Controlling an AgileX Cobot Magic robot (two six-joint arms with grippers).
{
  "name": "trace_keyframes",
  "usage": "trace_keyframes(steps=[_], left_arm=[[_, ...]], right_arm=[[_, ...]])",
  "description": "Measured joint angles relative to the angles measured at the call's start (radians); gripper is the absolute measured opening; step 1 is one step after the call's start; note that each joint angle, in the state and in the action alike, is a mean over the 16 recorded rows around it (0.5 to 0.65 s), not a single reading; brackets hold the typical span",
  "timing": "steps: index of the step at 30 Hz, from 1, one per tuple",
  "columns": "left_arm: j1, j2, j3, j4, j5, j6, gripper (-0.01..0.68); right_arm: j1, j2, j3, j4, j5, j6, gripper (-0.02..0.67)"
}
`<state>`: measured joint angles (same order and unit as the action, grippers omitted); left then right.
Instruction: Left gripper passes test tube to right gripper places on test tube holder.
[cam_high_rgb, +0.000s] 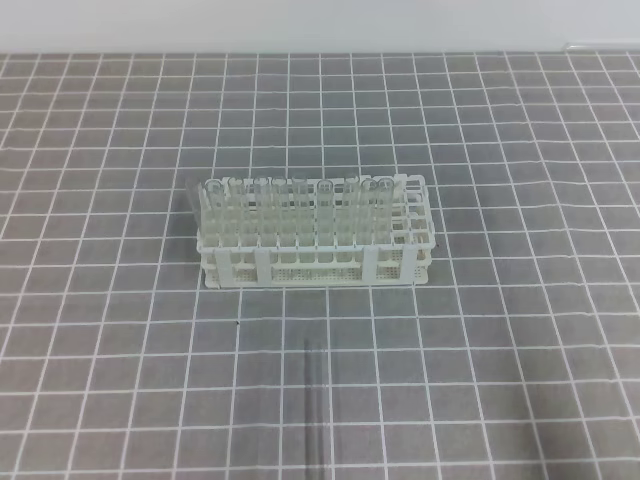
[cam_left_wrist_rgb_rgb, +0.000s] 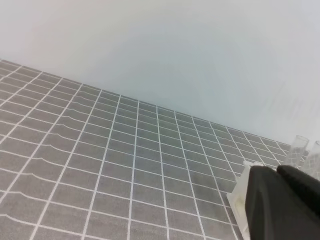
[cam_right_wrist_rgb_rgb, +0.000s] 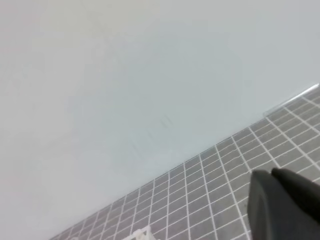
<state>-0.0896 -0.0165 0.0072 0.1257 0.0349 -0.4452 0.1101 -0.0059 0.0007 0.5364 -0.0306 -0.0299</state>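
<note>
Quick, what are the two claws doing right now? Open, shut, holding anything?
Left gripper: shut, holding nothing that can be seen.
Right gripper: shut, holding nothing that can be seen.

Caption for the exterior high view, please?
White test tube holder with clear tubes on a grey grid mat; no arm in view.

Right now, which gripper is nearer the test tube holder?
Left. The left gripper, shut, has the test tube holder right beside its jaws. The right gripper, shut, sees only a corner of the holder, farther off.
</note>
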Motion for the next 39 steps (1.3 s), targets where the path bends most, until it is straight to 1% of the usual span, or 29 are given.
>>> trace_keyframes(steps=[5, 11, 16, 22, 27, 31, 36, 39], left_arm=[[0.0, 0.0, 0.0, 0.0, 0.003, -0.016, -0.002], [0.0, 0.021, -0.017, -0.011, 0.021, -0.047, -0.002], [0.0, 0.087, -0.073, -0.022, 0.065, -0.064, -0.002], [0.0, 0.272, -0.233, -0.047, 0.213, -0.047, -0.002], [0.0, 0.467, -0.395, -0.124, 0.387, 0.078, -0.002], [0.0, 0.616, -0.505, -0.233, 0.523, 0.233, -0.002], [-0.001, 0.739, -0.574, -0.398, 0.639, 0.443, -0.002], [-0.011, 0.798, -0.591, -0.493, 0.674, 0.54, -0.002]], right_arm=[[0.0, 0.0, 0.0, 0.12, -0.052, -0.001, -0.013], [0.0, 0.005, -0.006, 0.152, -0.012, -0.002, -0.013], [0.0, 0.057, -0.044, 0.152, 0.088, -0.003, -0.013], [0.0, 0.196, -0.149, 0.1, 0.283, -0.004, -0.013], [0.0, 0.363, -0.274, 0.024, 0.459, -0.005, -0.013], [0.0, 0.485, -0.365, -0.044, 0.586, -0.005, -0.013], [0.0, 0.596, -0.442, -0.103, 0.708, -0.005, -0.013], [0.0, 0.639, -0.468, -0.121, 0.754, -0.005, -0.013]])
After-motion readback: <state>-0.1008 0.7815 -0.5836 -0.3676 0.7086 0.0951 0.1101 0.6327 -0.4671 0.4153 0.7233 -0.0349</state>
